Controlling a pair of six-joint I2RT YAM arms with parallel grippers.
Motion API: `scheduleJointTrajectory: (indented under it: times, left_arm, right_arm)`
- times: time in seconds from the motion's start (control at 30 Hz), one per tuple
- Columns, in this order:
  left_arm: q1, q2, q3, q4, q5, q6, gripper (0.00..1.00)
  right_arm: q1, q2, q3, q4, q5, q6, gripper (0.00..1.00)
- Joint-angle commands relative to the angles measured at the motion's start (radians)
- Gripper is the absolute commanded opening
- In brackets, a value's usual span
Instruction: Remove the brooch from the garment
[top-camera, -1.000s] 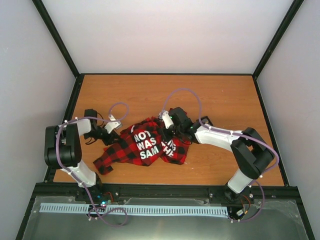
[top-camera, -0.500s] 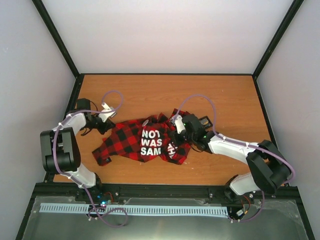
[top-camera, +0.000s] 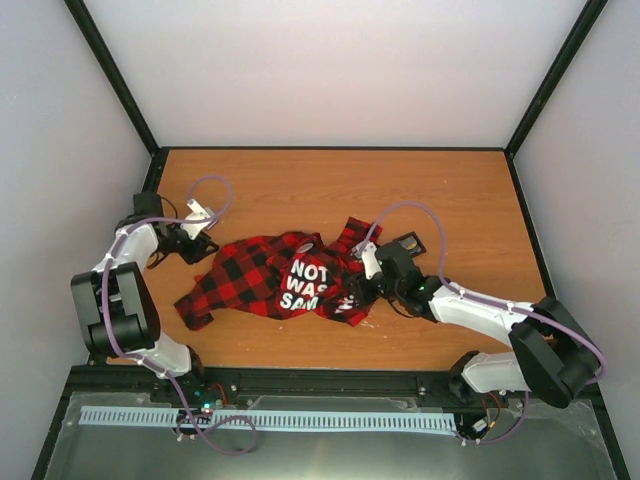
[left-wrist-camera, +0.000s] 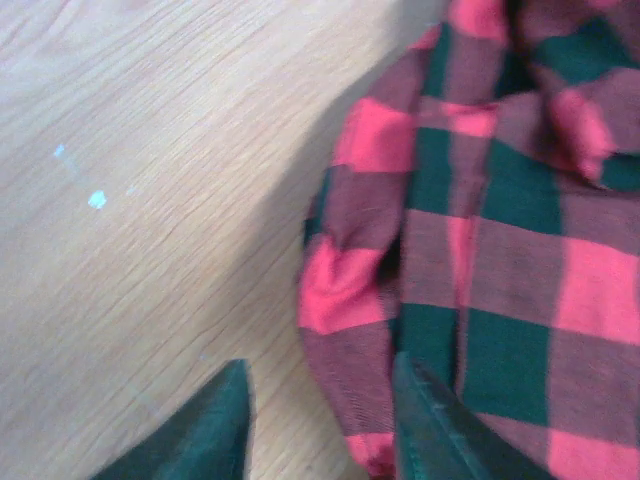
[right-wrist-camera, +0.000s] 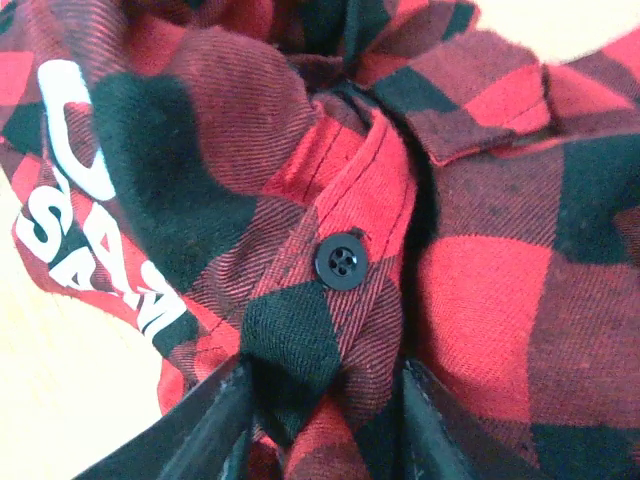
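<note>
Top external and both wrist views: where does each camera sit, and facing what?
Top external: above and behind the bases, looking down at the table and garment; left arm and right arm show.
Left wrist: on the left arm, facing the garment's edge and table; its fingers show.
Right wrist: on the right arm, close on a black button and white lettering; its fingers show.
Shared: all see the garment; top and right wrist, the lettering.

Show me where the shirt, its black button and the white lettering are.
shirt (top-camera: 245, 275): top view, checked cloth.
black button (right-wrist-camera: 341, 262): right wrist view, button centre.
white lettering (top-camera: 312, 286): top view, word WAS.
</note>
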Motion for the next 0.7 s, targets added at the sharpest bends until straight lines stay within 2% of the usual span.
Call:
scheduleJointTrajectory:
  times: [0.0,0.1,0.2,0.4,0.5,0.67]
  left_arm:
    - [0.005,-0.053,0.066,-0.151,0.150,0.133,0.48]
    - [-0.031,-0.051,0.144,-0.257,0.200,0.190,0.56]
    - [-0.107,-0.052,0.189,-0.311,0.221,0.202,0.57]
    - [-0.317,-0.071,0.183,-0.273,0.290,0.131,0.59]
    - [-0.408,-0.072,0.154,-0.203,0.267,0.092,0.59]
    - [-0.509,-0.069,0.133,-0.049,0.190,0.081,0.59]
  right_arm:
    - [-0.008,-0.077,0.067,-0.038,0.013,0.003,0.44]
    - [-0.021,-0.112,0.156,-0.079,-0.014,-0.010,0.54]
    - [-0.043,-0.090,0.258,-0.110,-0.037,0.007,0.57]
    - [-0.054,0.066,0.422,-0.141,-0.142,0.102,0.59]
    - [-0.054,0.139,0.457,-0.143,-0.179,0.114,0.56]
    - [-0.054,0.188,0.424,-0.087,-0.240,0.183,0.41]
